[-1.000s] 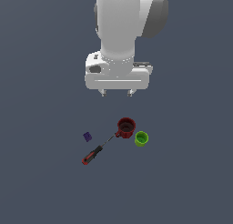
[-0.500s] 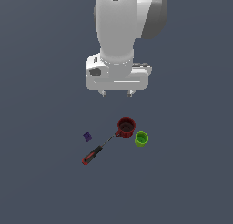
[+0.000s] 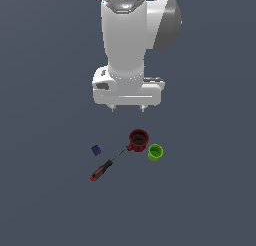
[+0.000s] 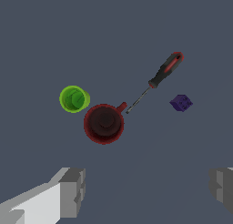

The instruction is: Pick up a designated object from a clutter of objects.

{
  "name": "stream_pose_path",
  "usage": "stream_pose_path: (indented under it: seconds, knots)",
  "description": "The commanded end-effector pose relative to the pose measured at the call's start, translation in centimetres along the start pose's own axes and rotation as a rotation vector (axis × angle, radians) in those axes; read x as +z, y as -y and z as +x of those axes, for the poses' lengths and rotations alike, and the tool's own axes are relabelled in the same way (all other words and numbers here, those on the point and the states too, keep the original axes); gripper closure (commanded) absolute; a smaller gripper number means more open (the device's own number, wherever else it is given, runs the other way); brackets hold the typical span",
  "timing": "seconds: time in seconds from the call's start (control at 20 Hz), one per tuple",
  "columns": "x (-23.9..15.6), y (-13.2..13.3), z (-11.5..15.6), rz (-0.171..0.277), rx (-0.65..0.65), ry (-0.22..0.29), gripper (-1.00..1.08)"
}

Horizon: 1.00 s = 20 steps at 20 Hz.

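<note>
The screwdriver (image 3: pixel 106 166) is what the tool (image 3: pixel 127 108) has to lift, and the tool hangs well above it with its fingers spread wide and nothing between them. Going outward from the tool, the nearest item is the dark red mug (image 3: pixel 138 139), which I take as the landmark. In the wrist view the mug (image 4: pixel 104 123) sits closest to the open fingers (image 4: pixel 73 191).

The screwdriver lies flat on the tabletop (image 3: pixel 45 200), its thin shaft tip just beside the mug's handle and its red-and-black handle (image 4: pixel 166 68) angled away from the mug. The lime green cup (image 3: pixel 155 152) stands just beside the mug on the far side from the screwdriver. The small purple block (image 3: pixel 96 150) sits apart from the mug, near the shaft's midpoint but not touching it.

The likely risk is a descent close to the shaft tip, where a finger could clip the mug handle and knock the mug into the cup. The shaft is also thin and may slip.

Around the screwdriver's handle, away from the mug, the tabletop is bare, so a grasp across the handle has room on both sides.
</note>
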<state>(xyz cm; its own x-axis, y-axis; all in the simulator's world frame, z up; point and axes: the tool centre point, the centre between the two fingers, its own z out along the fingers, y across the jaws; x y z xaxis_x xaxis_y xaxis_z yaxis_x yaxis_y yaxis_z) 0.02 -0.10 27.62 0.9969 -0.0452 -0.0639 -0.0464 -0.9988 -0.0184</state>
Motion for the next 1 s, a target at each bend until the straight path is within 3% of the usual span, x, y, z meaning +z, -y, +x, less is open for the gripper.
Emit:
stream_pose_path:
  seconds: [0.0,0.35,0.95]
  knots:
    - [0.9,-0.3,0.7,0.005,0.035,-0.002,-0.92]
    - [5.0,-1.6,3.9,0.021,0.193,-0.013,-0.92]
    - [15.3,-5.7,9.0,0.02,0.546,-0.045,-0.92]
